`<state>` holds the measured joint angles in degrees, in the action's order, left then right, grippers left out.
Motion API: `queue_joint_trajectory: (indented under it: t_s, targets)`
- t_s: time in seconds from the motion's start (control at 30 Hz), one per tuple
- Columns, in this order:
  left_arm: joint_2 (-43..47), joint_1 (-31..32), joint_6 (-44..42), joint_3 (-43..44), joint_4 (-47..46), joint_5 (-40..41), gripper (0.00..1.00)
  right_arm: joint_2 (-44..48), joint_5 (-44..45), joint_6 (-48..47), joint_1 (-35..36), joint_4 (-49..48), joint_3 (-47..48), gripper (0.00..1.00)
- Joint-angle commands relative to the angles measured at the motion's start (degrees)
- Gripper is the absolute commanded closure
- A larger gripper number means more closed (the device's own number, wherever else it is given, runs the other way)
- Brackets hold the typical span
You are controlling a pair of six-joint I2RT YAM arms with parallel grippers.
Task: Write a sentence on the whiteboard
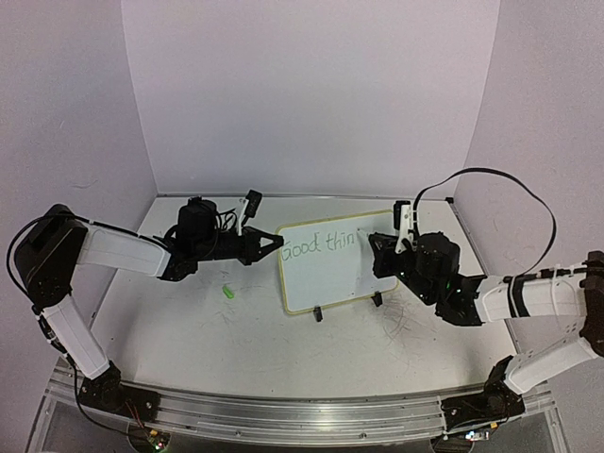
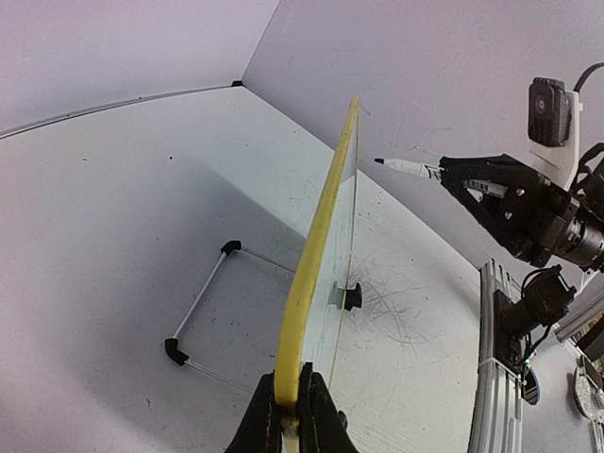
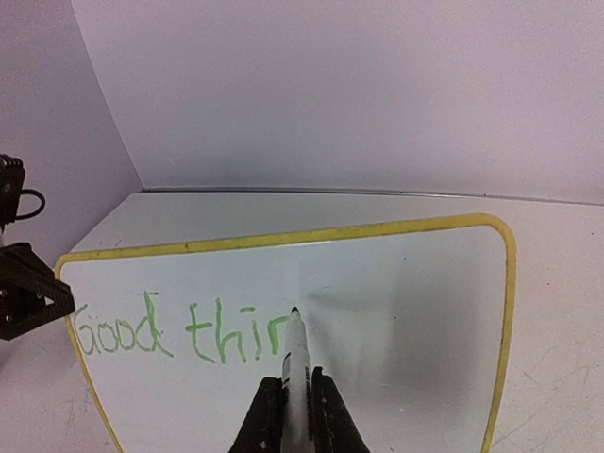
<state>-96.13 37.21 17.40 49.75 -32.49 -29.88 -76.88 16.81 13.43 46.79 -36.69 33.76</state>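
The writing is partly done. The left end effector (image 1: 276, 242) pinches the left edge of the whiteboard (image 1: 330, 281), which stands on the worktop (image 1: 189, 330). The right end effector (image 3: 297, 401) grips a marker (image 3: 294, 342), its tip on the whiteboard just right of the sentence (image 3: 179, 330), "Good thin". Next, I think, it must finish that letter with small strokes

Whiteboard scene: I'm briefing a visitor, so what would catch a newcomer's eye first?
The yellow-rimmed whiteboard stands mid-table with green lettering beginning "Good" across its top. The right pincer holds a marker, tip at the last letter; the left pincer clamps the board's left edge.
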Motion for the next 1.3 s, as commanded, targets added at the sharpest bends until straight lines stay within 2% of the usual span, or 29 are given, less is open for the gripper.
queue_joint_trajectory:
  t_s: [0.0,0.9,1.27]
  targets:
    - [2.18,-0.43,-3.55,-0.16,-1.67,2.78,1.0,0.42,-0.58,-0.87,-1.45,-1.85,-0.52,1.0]
    - [2.28,-0.44,-3.9,0.01,-1.34,2.69,1.0,-4.29,1.87,-0.46,-1.5,-2.92,0.78,1.0]
    - [2.16,-0.38,-3.95,0.21,-1.32,2.46,1.0,-4.84,-1.4,-2.36,-1.28,-4.64,0.84,1.0]
